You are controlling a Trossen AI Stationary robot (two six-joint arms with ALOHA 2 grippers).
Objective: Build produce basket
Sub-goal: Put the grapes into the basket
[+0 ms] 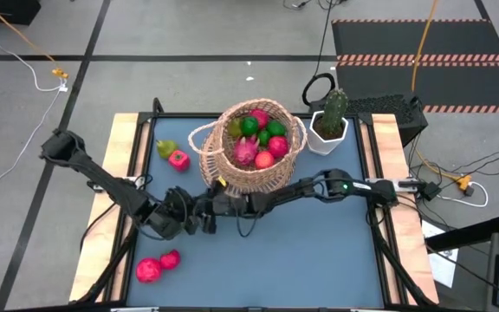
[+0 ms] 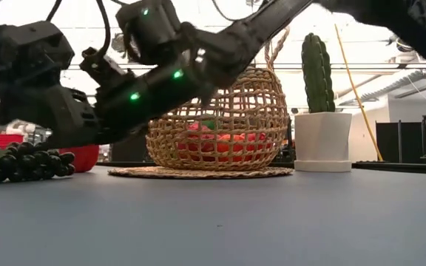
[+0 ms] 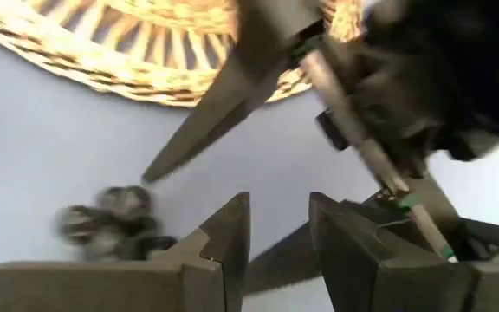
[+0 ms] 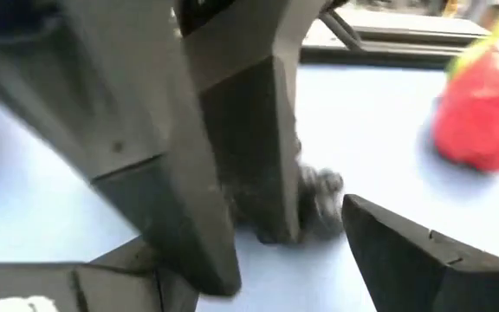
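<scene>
The tan wicker basket stands on its flat base at the table's far middle, holding several red, pink and green fruits. My two grippers meet just in front of it. My left gripper is open with nothing between its fingers. My right gripper is open wide, facing it, and one of its fingers points down at the table. A dark grape bunch lies on the table beside my left gripper's fingers. It also shows ahead of my right gripper's fingers and in the low view.
A yellow-green pear and a pink-red fruit lie left of the basket. Two red-pink fruits lie near the front left. A potted cactus in a white pot stands right of the basket.
</scene>
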